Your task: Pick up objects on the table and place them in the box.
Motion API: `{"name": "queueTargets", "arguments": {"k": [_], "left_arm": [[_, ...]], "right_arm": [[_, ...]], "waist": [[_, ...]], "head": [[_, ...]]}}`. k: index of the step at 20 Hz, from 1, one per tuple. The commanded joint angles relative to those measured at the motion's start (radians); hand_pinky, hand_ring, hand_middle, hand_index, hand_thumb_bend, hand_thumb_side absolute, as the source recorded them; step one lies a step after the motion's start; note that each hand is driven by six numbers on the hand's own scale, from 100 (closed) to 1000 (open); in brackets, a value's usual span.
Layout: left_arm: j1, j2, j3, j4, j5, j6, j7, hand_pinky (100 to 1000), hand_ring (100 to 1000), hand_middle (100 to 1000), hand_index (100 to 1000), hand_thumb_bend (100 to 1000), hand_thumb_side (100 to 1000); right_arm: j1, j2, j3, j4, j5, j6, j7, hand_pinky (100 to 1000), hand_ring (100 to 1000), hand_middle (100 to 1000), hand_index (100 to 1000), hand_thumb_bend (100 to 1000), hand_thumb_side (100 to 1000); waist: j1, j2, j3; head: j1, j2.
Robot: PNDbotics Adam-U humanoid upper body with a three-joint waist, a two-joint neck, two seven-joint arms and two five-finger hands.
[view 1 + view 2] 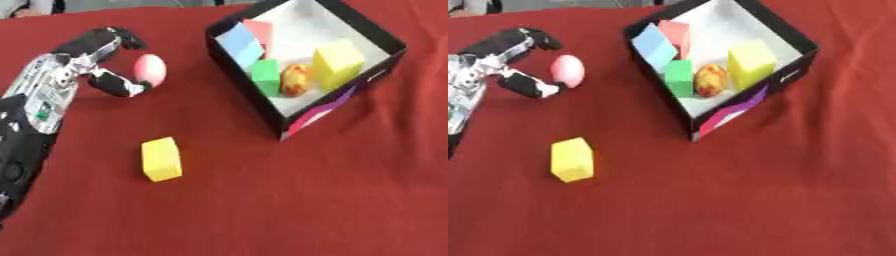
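A pink egg-shaped object (150,69) lies on the red tablecloth at the upper left. My left hand (83,62) comes in from the left, and the egg sits at the mouth of the gap between its fingers (121,37) and thumb (118,86). The thumb tip is at the egg's lower edge, while the fingers stay apart above it. A yellow block (161,159) stands alone on the cloth nearer to me. The black box (241,85) with a white inside holds a blue block (239,44), a pink block (261,31), a green block (265,76), a yellow cube (339,60) and an orange-speckled round thing (295,79).
The red tablecloth (332,200) covers the whole table. The box stands askew at the upper right, one corner pointing toward me. My left forearm (26,130) runs along the left edge.
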Motion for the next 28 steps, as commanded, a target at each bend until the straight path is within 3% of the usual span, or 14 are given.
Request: {"name": "queueTargets", "arguments": {"k": [1, 8, 11, 17, 21, 28], "left_arm": [[-0.034, -0.002, 0.026, 0.019, -0.033, 0.004, 0.032, 838, 803, 733, 848, 405, 260], [-0.067, -0.036, 0.051, 0.091, -0.085, 0.017, 0.049, 832, 798, 725, 832, 353, 237], [-0.069, -0.037, 0.05, 0.105, -0.092, 0.017, 0.041, 827, 794, 720, 772, 336, 162], [-0.067, -0.031, 0.043, 0.085, -0.063, 0.015, 0.038, 771, 749, 645, 647, 210, 173], [-0.062, -0.025, 0.043, 0.038, -0.018, 0.018, 0.051, 715, 693, 597, 603, 160, 151], [-0.059, 0.003, 0.019, -0.153, 0.086, 0.003, 0.058, 677, 644, 559, 563, 124, 100]], "right_arm": [[-0.01, -0.011, -0.002, -0.023, 0.007, -0.001, 0.006, 1000, 718, 648, 729, 100, 503], [-0.019, -0.007, 0.005, -0.023, 0.009, -0.002, 0.015, 1000, 718, 649, 730, 100, 503], [-0.018, -0.006, 0.004, -0.023, 0.01, 0.0, 0.015, 1000, 719, 649, 731, 100, 502], [-0.014, -0.009, 0.006, -0.023, 0.01, -0.003, 0.015, 1000, 719, 649, 731, 100, 504], [-0.009, -0.01, 0.007, -0.023, 0.009, -0.008, 0.015, 1000, 720, 650, 731, 100, 500], [-0.006, -0.019, 0.002, -0.023, -0.001, -0.014, 0.006, 1000, 721, 651, 732, 100, 503]], "waist": [[-0.006, -0.015, -0.002], [-0.009, -0.009, -0.011], [-0.008, -0.009, -0.011], [-0.009, -0.015, -0.008], [-0.01, -0.018, -0.006], [-0.01, -0.021, -0.001]], "head": [[0.005, -0.015], [0.014, -0.017], [0.016, -0.012], [0.017, -0.009], [0.016, -0.008], [0.015, 0.004]]}}
